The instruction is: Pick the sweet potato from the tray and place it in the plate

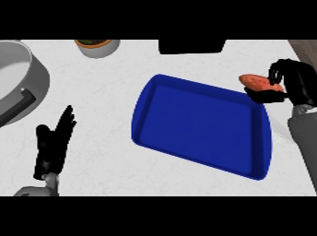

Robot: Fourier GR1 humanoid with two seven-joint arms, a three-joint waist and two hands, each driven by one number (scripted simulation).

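Note:
The orange sweet potato hangs just past the blue tray's far right corner. My right hand is curled round it, with the fingers arched over its right end and the thumb beneath. The tray lies in the middle of the white counter with nothing on its floor. Part of the white plate shows at the right, partly behind my right arm. My left hand rests open at the lower left, fingers pointing up, well apart from the tray.
A large grey pot with a dark handle stands at the far left. A small cup-like pot sits at the back, and a black object lies behind the tray. The counter's edge runs at the upper right.

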